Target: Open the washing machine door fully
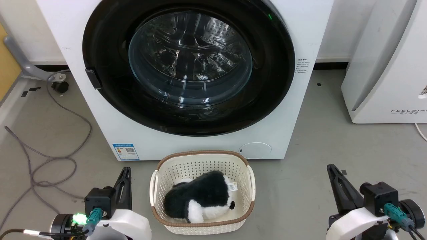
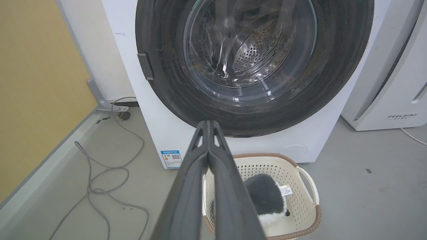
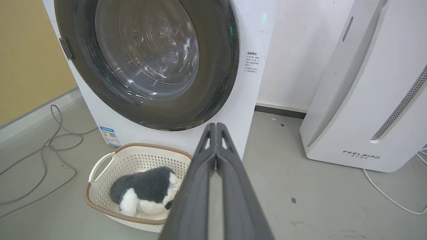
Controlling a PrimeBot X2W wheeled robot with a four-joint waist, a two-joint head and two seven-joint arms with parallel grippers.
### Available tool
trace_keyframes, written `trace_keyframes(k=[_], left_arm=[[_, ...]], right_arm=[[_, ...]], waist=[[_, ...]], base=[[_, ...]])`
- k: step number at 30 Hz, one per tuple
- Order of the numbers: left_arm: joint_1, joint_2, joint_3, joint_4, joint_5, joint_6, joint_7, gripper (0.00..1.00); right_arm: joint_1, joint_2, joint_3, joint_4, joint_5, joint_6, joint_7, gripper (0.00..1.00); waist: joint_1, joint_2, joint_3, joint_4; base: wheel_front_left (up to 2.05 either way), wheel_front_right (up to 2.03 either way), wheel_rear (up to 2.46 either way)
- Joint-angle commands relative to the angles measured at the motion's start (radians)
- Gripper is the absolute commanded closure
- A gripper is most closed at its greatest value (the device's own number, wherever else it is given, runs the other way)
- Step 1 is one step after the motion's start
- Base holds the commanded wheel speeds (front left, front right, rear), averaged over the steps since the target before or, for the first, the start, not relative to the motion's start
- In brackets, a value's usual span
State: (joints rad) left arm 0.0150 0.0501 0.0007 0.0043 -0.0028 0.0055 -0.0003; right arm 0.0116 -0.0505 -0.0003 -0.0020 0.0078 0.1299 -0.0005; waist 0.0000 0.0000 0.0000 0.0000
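Observation:
The washing machine (image 1: 83, 110) (image 2: 166, 133) (image 3: 247, 100) is a big white box straight ahead. Its door (image 1: 110, 100) (image 2: 160, 93) (image 3: 220, 83), a glossy black disc with a clear glass bowl centre, lies flat against the front, with a small dark handle (image 1: 93, 78) (image 2: 145, 66) (image 3: 66, 48) on its left rim. My left gripper (image 1: 125, 170) (image 2: 208, 124) is shut and empty, low at the left, well short of the door. At the lower right my right gripper (image 1: 331, 168) (image 3: 216, 126) is shut too, holding nothing.
A cream basket (image 1: 156, 186) (image 2: 308, 186) (image 3: 100, 166) with a black and white plush toy (image 1: 200, 196) stands on the floor before the machine, between my grippers. Grey cables (image 1: 50, 156) loop at the left. A white appliance (image 1: 383, 66) (image 3: 367, 100) stands at the right.

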Motion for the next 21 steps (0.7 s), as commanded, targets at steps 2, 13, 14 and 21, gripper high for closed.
trace_keyframes(k=[2, 13, 14, 21], left_arm=[[0.0, 0.0, 0.0, 0.0, 0.0, 0.0, 0.0, 0.0], [-0.005, 0.0, -0.011, 0.002, -0.006, 0.022, -0.02, 0.0], [-0.005, 0.0, -0.012, 0.002, -0.006, 0.024, -0.022, 0.0], [-0.009, 0.0, -0.019, 0.001, -0.009, 0.039, -0.037, 0.0]], right_arm=[[0.0, 0.0, 0.0, 0.0, 0.0, 0.0, 0.0, 0.0], [-0.001, 0.0, -0.012, -0.01, 0.038, 0.0, -0.02, 0.0], [-0.001, 0.0, -0.012, -0.012, 0.044, 0.0, -0.022, 0.0], [-0.003, 0.0, -0.016, -0.022, 0.092, 0.0, -0.036, 0.13]], waist=[[0.0, 0.0, 0.0, 0.0], [0.0, 0.0, 0.004, 0.0], [0.0, 0.0, 0.004, 0.0], [0.0, 0.0, 0.007, 0.0]], base=[[0.0, 0.0, 0.0], [0.0, 0.0, 0.0], [0.0, 0.0, 0.0], [0.0, 0.0, 0.0]])
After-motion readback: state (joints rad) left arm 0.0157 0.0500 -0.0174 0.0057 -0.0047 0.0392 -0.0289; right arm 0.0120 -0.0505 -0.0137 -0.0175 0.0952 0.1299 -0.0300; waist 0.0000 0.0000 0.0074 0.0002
